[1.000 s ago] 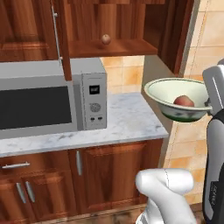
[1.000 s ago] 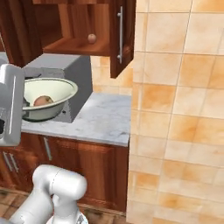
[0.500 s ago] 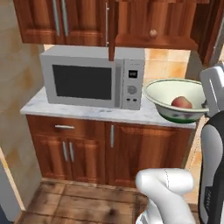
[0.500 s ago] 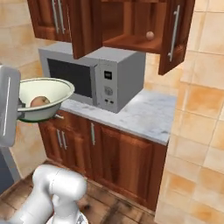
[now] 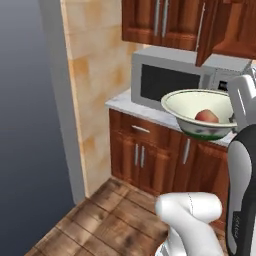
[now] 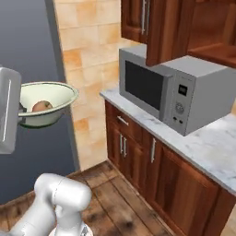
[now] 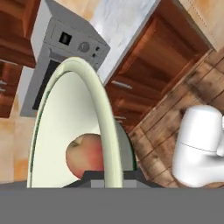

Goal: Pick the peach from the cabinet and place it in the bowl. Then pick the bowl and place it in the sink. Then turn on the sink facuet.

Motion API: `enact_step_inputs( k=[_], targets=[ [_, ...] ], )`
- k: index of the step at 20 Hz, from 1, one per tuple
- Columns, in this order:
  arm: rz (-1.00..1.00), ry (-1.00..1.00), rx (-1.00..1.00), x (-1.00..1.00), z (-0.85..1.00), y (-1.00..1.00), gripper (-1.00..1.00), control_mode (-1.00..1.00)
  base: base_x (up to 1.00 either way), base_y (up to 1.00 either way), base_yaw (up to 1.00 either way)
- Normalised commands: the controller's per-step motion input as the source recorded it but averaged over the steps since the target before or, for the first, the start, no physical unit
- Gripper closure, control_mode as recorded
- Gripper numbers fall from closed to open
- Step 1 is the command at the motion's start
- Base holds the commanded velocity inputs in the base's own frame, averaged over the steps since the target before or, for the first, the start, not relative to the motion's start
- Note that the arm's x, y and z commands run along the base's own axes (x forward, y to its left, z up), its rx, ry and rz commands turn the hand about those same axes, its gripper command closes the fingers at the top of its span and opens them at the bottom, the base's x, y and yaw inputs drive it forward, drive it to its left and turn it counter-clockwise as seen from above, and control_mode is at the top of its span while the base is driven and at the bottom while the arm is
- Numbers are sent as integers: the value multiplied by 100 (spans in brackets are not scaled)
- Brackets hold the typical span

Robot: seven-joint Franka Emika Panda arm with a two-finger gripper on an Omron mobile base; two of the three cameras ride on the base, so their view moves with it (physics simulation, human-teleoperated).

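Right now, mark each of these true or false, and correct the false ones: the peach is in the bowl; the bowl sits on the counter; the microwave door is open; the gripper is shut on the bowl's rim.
1. The peach lies in the bowl. True.
2. The bowl sits on the counter. False: it is held in the air, clear of the counter.
3. The microwave door is open. False: its door is closed.
4. The gripper is shut on the bowl's rim. True: in the hand view the rim runs between the fingertips.
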Motion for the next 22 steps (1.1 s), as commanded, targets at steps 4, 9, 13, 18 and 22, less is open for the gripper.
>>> enact_step_inputs(
  k=[4, 9, 13, 18, 22],
  targets=[
    [0, 0, 0, 0, 0, 0, 100, 100, -54, 13, 77],
    [0, 0, 0, 0, 0, 0, 100, 100, -32, 17, 80],
    [0, 0, 0, 0, 0, 0, 100, 100, -5, 13, 81],
    [0, 0, 0, 0, 0, 0, 100, 100, 0, 1, 79],
    [0, 0, 0, 0, 0, 0, 100, 100, 0, 0, 78]
  ],
)
